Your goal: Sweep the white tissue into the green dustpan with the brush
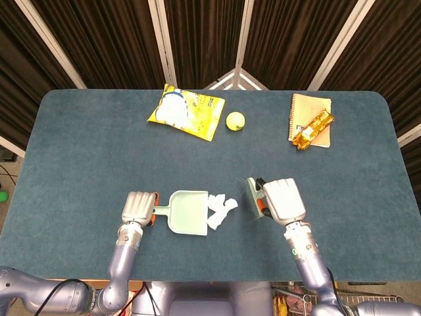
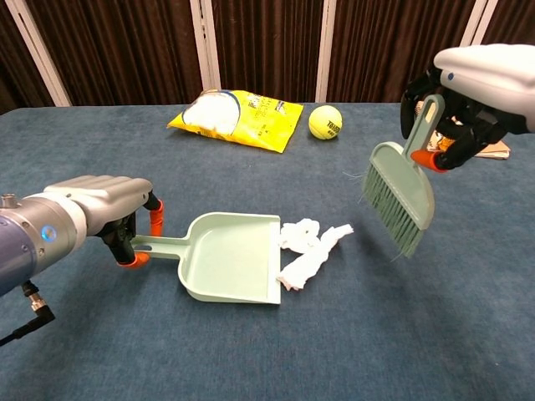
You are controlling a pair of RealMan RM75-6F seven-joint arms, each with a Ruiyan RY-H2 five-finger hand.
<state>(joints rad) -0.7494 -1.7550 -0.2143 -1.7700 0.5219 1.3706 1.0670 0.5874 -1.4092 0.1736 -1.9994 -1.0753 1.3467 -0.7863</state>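
Observation:
The green dustpan [image 2: 234, 266] [image 1: 187, 212] lies flat on the table, its mouth facing the tissue. My left hand [image 2: 100, 210] [image 1: 139, 209] grips its handle. The white tissue [image 2: 311, 251] [image 1: 219, 209] lies crumpled against the pan's open edge. My right hand [image 2: 481, 83] [image 1: 284, 200] holds the green brush [image 2: 401, 192] [image 1: 254, 195] by its handle, lifted off the table to the right of the tissue, bristles slanting down.
A yellow snack bag [image 1: 186, 112] [image 2: 238, 119] and a yellow tennis ball [image 1: 235, 120] [image 2: 325, 122] lie at the back. A notebook [image 1: 308, 115] with an orange wrapper [image 1: 313, 129] on it sits at the back right. The blue table [image 1: 79, 151] spans both views.

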